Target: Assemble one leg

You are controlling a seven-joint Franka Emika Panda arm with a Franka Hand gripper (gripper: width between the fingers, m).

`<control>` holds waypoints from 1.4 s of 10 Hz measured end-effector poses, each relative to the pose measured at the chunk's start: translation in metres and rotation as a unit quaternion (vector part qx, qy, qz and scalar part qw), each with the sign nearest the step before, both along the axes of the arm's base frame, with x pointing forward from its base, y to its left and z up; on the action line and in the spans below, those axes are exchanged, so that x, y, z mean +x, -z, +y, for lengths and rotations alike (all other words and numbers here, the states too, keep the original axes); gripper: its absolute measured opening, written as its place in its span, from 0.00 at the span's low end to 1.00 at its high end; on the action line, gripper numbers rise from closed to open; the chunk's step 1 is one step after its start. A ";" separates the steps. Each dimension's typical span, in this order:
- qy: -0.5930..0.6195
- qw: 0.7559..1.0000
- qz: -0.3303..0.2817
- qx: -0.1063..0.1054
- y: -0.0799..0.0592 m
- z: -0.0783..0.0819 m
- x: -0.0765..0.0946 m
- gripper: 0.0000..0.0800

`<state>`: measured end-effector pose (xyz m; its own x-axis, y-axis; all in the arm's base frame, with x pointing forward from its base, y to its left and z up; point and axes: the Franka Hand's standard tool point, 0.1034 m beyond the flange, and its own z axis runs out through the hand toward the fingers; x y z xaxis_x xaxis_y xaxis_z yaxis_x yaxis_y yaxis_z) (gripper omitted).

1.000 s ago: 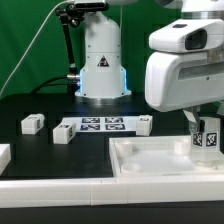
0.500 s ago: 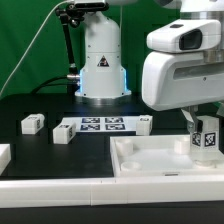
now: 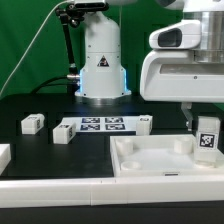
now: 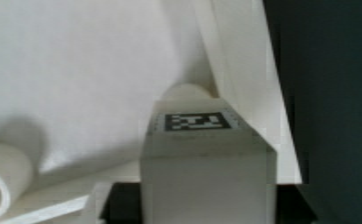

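Note:
My gripper [image 3: 204, 128] is shut on a leg [image 3: 209, 141], a small white block with a black-and-white tag facing the camera. I hold it upright at the exterior view's right, just over the far right part of the large white tray-like piece [image 3: 140, 160]. In the wrist view the leg [image 4: 204, 160] stands between my dark fingers [image 4: 125, 200], with its tag near the tray's raised rim [image 4: 242, 60]. A round corner boss [image 4: 0, 175] shows beside it. I cannot tell whether the leg touches the tray.
Three more legs lie on the black table: one [image 3: 33, 123] at the left, one [image 3: 64, 134] nearer the middle, one [image 3: 145, 124] behind the tray. The marker board [image 3: 100, 126] lies between them. The robot base [image 3: 102, 65] stands behind. A white part [image 3: 3, 155] sits at the left edge.
The hand has stayed at the exterior view's right and at the same height. The leg in it stays over the tray's right side.

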<state>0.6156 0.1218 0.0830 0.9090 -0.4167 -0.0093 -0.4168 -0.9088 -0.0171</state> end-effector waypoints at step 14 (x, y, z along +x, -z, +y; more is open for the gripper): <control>-0.249 0.968 0.000 -0.007 0.000 0.007 -0.003 0.81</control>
